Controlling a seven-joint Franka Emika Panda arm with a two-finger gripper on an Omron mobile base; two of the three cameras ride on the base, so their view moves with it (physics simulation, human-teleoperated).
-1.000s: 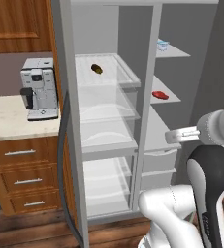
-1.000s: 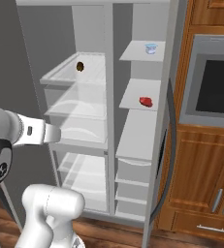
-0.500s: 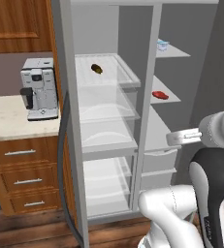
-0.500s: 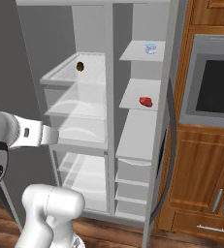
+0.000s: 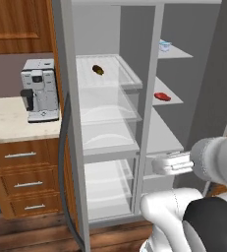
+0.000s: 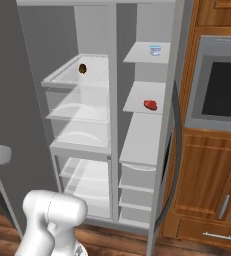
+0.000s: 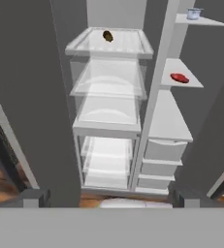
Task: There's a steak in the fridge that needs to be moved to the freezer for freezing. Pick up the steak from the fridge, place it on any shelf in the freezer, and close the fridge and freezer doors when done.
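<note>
- The steak (image 5: 162,96) (image 6: 150,105) (image 7: 180,77) lay flat on the middle shelf (image 5: 170,101) (image 6: 137,102) (image 7: 179,85) of the freezer (image 5: 176,142) (image 6: 142,140) (image 7: 168,126), near that board's middle.
- On the freezer's top board above the steak stood a small pale blue cup (image 5: 164,46) (image 6: 155,49) (image 7: 194,13).
- Below the steak's shelf a longer grey board sloped forward over the freezer's grey drawers (image 6: 138,176) (image 7: 164,149).
- The fridge (image 5: 107,138) (image 6: 82,135) (image 7: 108,106) stood just beside the freezer, parted from it by a narrow upright wall, and a dark brown oblong item (image 5: 98,70) (image 6: 82,68) (image 7: 107,35) rested on its top glass shelf.
- Both doors stood open: one door (image 5: 68,147) swung out at the fridge side with its dark bar handle toward the room, and the other door (image 6: 172,130) swung out at the freezer side.
- The fingers (image 7: 108,196) showed as two dark tips set wide apart with nothing between them, well back from the freezer and pointed at its open front.
- A coffee machine (image 5: 38,89) stood on the desk (image 5: 7,123) beside the fridge door, above wooden drawers (image 5: 21,182).
- A built-in oven (image 6: 219,90) sat in brown wooden cabinets beyond the freezer door.
</note>
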